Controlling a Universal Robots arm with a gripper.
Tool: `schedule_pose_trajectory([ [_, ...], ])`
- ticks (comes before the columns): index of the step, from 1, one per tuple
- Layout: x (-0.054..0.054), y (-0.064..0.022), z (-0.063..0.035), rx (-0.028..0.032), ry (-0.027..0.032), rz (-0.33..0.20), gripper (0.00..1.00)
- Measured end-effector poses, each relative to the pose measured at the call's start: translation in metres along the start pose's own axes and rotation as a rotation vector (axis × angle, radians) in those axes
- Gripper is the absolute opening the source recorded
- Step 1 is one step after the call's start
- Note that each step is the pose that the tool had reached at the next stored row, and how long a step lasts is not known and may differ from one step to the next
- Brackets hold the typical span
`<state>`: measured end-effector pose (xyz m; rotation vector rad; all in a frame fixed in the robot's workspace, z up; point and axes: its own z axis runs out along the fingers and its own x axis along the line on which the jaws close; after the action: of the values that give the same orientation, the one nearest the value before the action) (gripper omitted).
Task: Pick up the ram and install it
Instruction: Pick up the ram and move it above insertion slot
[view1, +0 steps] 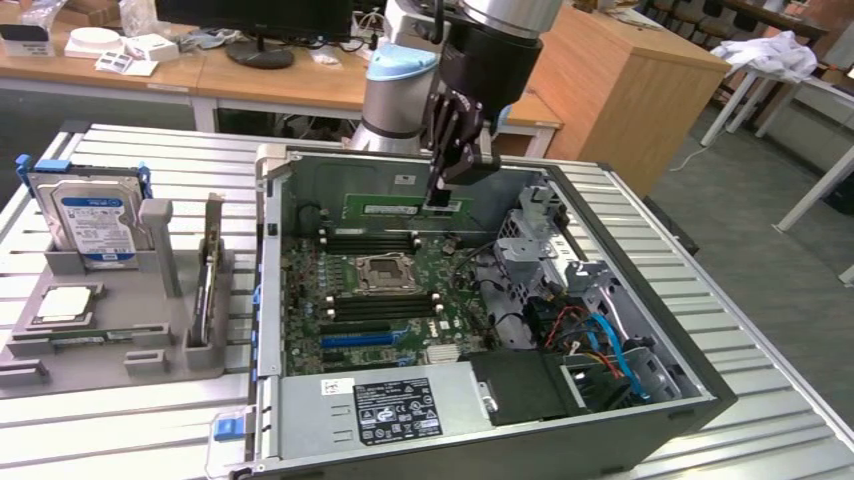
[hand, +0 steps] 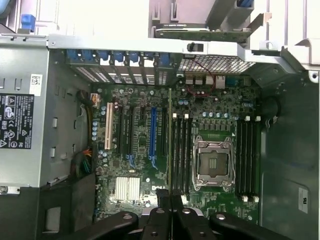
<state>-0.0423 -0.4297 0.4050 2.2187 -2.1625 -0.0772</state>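
The ram is a slim green stick held level above the motherboard inside the open computer case. My gripper reaches down from above and is shut on the stick near its end on the exterior view's right. In the wrist view the ram appears edge-on as a thin line running out from my gripper. It hangs just beside the black memory slots next to the CPU socket. A second bank of slots lies on the socket's other side.
A grey holder tray at the exterior view's left carries a blue-labelled hard drive, a CPU chip and an upright card. The power supply, a drive cage and blue and orange cables crowd the case.
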Motion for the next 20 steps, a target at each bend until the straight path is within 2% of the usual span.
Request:
schedule_pose_trajectory([
  [12,-0.018,-0.0005,0.0005,0.0000,-0.0003,0.006,0.12],
  [20,-0.019,-0.0006,0.0021,0.0002,-0.0005,0.006,0.12],
])
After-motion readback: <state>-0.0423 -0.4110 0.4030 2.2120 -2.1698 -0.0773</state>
